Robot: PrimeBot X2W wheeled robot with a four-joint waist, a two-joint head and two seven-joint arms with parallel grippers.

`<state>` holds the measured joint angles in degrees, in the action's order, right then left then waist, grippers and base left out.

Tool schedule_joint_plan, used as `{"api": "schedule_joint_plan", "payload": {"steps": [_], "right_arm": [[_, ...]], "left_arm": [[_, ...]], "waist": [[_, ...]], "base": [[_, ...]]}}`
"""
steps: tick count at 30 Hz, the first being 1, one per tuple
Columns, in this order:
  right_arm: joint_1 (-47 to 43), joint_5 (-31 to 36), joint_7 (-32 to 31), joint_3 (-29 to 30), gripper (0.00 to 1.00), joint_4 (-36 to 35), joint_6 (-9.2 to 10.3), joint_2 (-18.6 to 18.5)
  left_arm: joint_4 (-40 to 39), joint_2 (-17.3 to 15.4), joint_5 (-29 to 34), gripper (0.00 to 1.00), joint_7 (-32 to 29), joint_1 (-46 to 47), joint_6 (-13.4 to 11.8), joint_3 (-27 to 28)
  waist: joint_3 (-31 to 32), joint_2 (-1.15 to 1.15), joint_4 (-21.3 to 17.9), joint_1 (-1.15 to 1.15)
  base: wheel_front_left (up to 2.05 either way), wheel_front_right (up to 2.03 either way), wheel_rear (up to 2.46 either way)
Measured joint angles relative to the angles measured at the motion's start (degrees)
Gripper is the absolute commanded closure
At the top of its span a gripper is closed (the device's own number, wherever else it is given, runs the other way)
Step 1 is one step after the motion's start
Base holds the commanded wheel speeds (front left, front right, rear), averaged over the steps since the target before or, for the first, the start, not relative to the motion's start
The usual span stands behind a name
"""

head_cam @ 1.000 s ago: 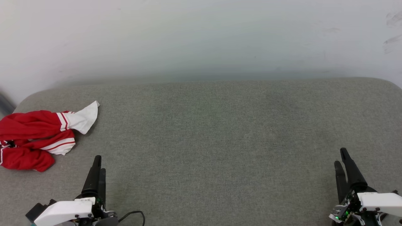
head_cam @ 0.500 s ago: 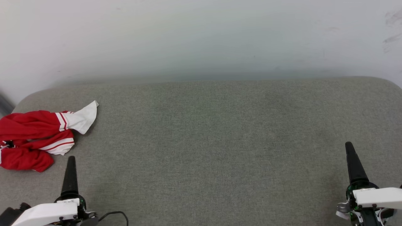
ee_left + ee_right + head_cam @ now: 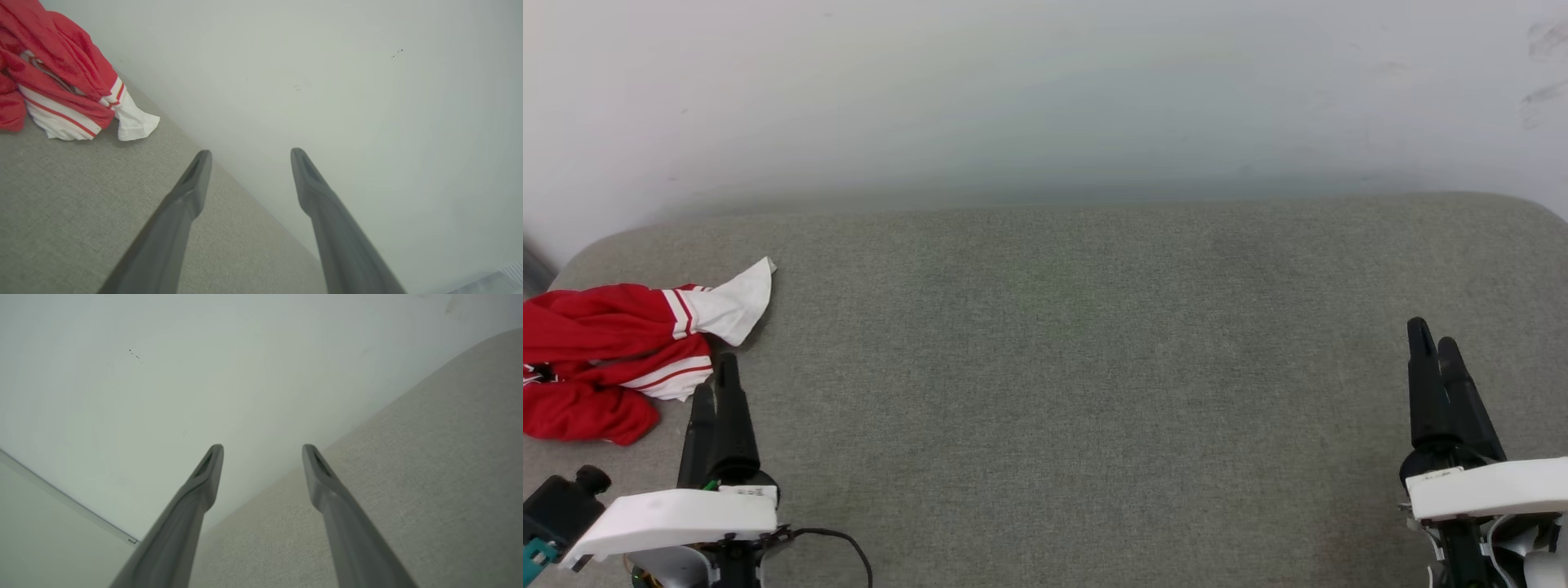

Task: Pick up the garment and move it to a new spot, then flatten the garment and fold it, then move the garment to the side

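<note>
The garment (image 3: 613, 351) lies crumpled at the far left of the grey cushioned surface, red with a white sleeve and striped trim. In the left wrist view the garment (image 3: 61, 90) sits at the upper left. My left gripper (image 3: 715, 376) is just right of the garment's near edge, apart from it. Its jaws stand open and empty, as the left gripper (image 3: 247, 157) shows in its wrist view. My right gripper (image 3: 1433, 339) hovers at the far right, and the right gripper (image 3: 261, 451) is open with nothing between its fingers.
The grey fabric surface (image 3: 1078, 367) has rounded far corners and meets a pale wall (image 3: 1045, 98) along its far edge. A black cable (image 3: 837, 543) trails from my left wrist.
Both grippers have moved forward over the surface. The left one has shifted left and now stands close beside the garment. The garment itself has not moved.
</note>
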<state>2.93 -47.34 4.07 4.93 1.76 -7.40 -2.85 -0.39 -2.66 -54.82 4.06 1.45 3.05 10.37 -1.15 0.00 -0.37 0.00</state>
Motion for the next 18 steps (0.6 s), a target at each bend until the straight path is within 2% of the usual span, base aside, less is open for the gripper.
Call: {"api": "schedule_joint_plan", "payload": {"steps": [5,14,18], "right_arm": [[0.02,8.35,0.88,-1.90,0.00,-2.45,0.00,0.01],[-0.44,18.00,2.49,-3.69,0.00,-3.72,0.00,0.00],[-0.70,21.48,3.04,-3.99,0.00,-4.32,0.00,0.00]], "left_arm": [[-2.58,0.00,7.04,0.00,0.91,-0.96,-1.77,-3.92],[-5.33,-0.03,19.18,0.00,2.44,-2.20,-2.70,-8.75],[-5.91,-0.07,21.38,0.00,3.07,-2.46,-2.57,-10.71]], "waist": [[-0.20,0.00,-0.12,0.00],[-0.47,0.00,-0.45,0.00],[-0.65,0.00,-0.49,0.00]], "base": [[0.00,0.00,0.00],[0.00,0.00,0.00],[0.00,0.00,0.00]]}}
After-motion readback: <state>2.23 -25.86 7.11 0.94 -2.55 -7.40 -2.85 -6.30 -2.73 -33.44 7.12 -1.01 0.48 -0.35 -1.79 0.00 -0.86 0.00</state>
